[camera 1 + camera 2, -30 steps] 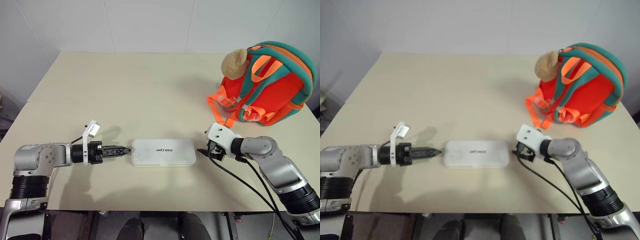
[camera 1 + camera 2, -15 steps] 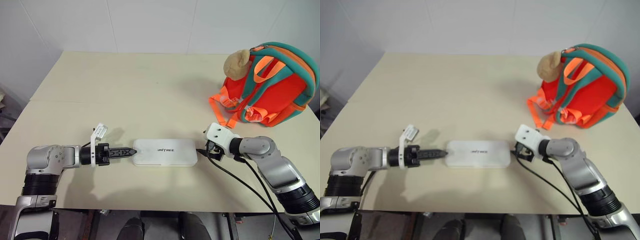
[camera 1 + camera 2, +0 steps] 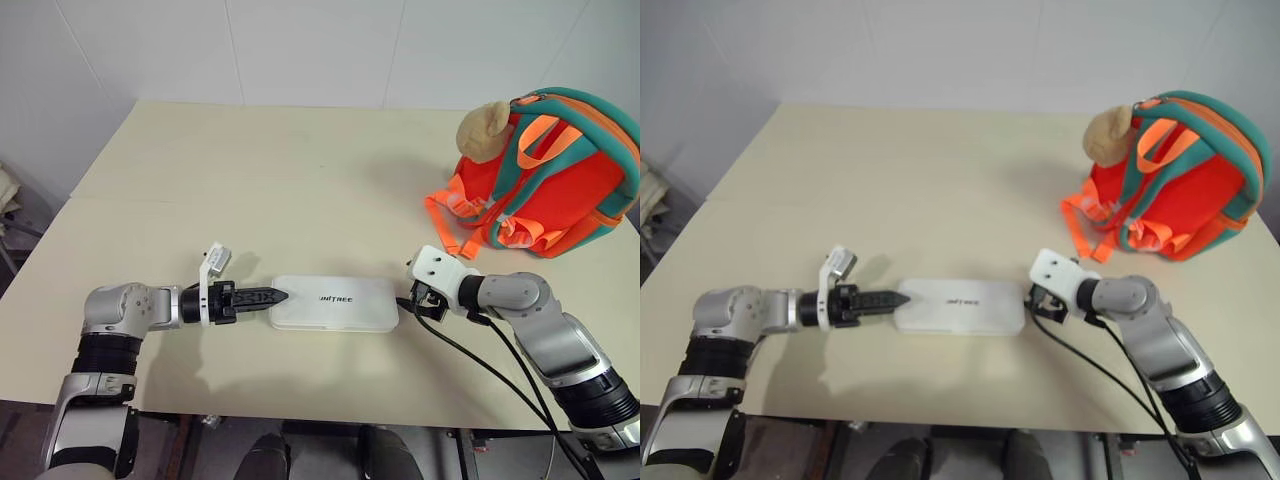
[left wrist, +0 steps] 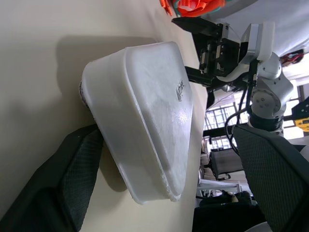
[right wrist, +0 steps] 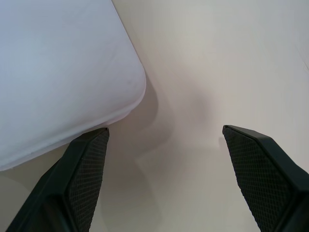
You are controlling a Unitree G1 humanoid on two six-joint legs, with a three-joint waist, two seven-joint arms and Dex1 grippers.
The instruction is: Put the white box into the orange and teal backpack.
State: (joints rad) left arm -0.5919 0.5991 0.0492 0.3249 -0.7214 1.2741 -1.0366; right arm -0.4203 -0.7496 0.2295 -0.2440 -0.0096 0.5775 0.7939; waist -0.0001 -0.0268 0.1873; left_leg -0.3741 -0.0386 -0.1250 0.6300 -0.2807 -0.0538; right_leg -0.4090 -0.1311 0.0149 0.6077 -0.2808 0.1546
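The white box [image 3: 335, 303] lies flat near the front of the table, its dark lettering facing up. My left gripper [image 3: 278, 296] points at the box's left end and is open. In the left wrist view that end of the box [image 4: 145, 116] sits between the two fingers [image 4: 72, 183]. My right gripper [image 3: 406, 300] is open at the box's right end, with one corner of the box [image 5: 58, 72] beside a finger [image 5: 82, 174]. The orange and teal backpack [image 3: 545, 170] stands at the far right, well beyond the right gripper.
The beige table [image 3: 300, 170] stretches bare behind the box up to the white wall. A tan plush head [image 3: 483, 130] hangs on the backpack's left side, and orange straps [image 3: 447, 215] trail onto the table. Black cables [image 3: 500, 375] run along my right arm past the front edge.
My left gripper has slid right until its open fingers reach around the box's left end. The right gripper and the box have stayed put. The camera view has shifted.
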